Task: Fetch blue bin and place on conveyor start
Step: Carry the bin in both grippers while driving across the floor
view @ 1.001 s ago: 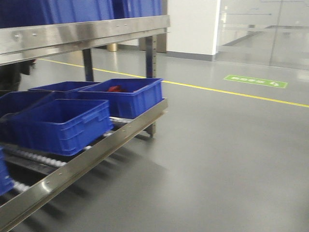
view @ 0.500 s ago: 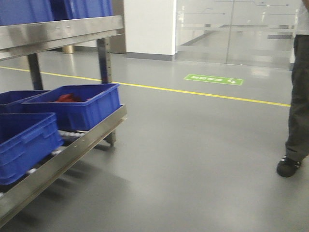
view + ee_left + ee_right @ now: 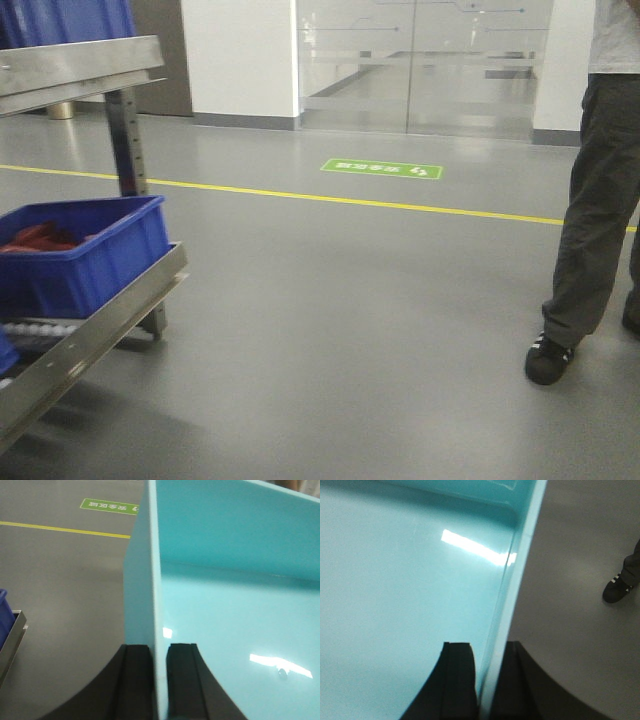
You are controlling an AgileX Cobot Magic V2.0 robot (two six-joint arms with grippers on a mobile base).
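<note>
Grey floor [image 3: 65,580] beneath the blue bin [image 3: 225,605], held aloft.
Left hand [image 3: 159,652] and right hand [image 3: 487,652] each pinch one smooth, glossy pale-cyan wall; farther off, a dark blue crate [image 3: 90,255] on the steel rack [image 3: 100,330] holds red items [image 3: 35,238].

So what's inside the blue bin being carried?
Nothing visible in the blue bin, only bare glossy floor with glare. The left gripper and right gripper clamp its walls, covering small patches.

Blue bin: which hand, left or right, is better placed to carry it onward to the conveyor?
Probably neither alone. The left hand is shut on one wall of the blue bin, with the bin's inside to its right. The right hand is shut on the opposite wall. Both should carry it together.
</note>
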